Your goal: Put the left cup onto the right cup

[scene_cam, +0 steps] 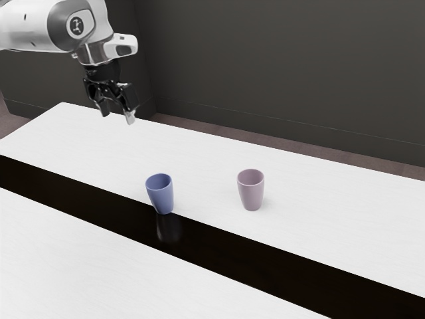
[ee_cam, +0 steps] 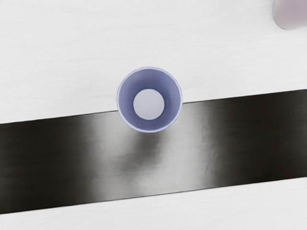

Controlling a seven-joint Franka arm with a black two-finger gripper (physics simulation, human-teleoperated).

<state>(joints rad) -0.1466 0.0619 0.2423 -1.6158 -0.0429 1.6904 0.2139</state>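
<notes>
Your black two-finger end effector (scene_cam: 117, 113) hangs in the air high above the far corner of the bench, toward the exterior view's upper left. Its fingers point down and are spread apart in open air, well clear of both cups. Behind it, the white and grey arm (scene_cam: 63, 26) comes in from the exterior view's upper left edge. Below the hand, in the wrist view, you look straight down into the blue tapered plastic cup (ee_cam: 149, 99). It stands upright with its mouth open upward, and its pale round floor shows inside the rim. In the exterior view this blue tapered plastic cup (scene_cam: 160, 193) is the one nearer the exterior view's left, well apart from the end effector and lower in the picture. It sits right on the edge where the white surface meets a glossy black stripe (scene_cam: 265, 266), and a dim reflection of it lies on the stripe just in front. The wrist view shows the same glossy black stripe (ee_cam: 72, 158) running across beneath the cup, with the cup resting partly over its border. Toward the exterior view's right of the blue cup, apart from it and not touching, stands the mauve tapered plastic cup (scene_cam: 251, 189), also upright and open at the top, fully on the white surface. Part of that mauve cup (ee_cam: 290, 14) appears at a corner of the wrist view. Both cups rest on the long white bench (scene_cam: 312, 199), which continues as a second white band on the near side of the stripe. A dark grey wall (scene_cam: 285, 60) stands behind the bench.
</notes>
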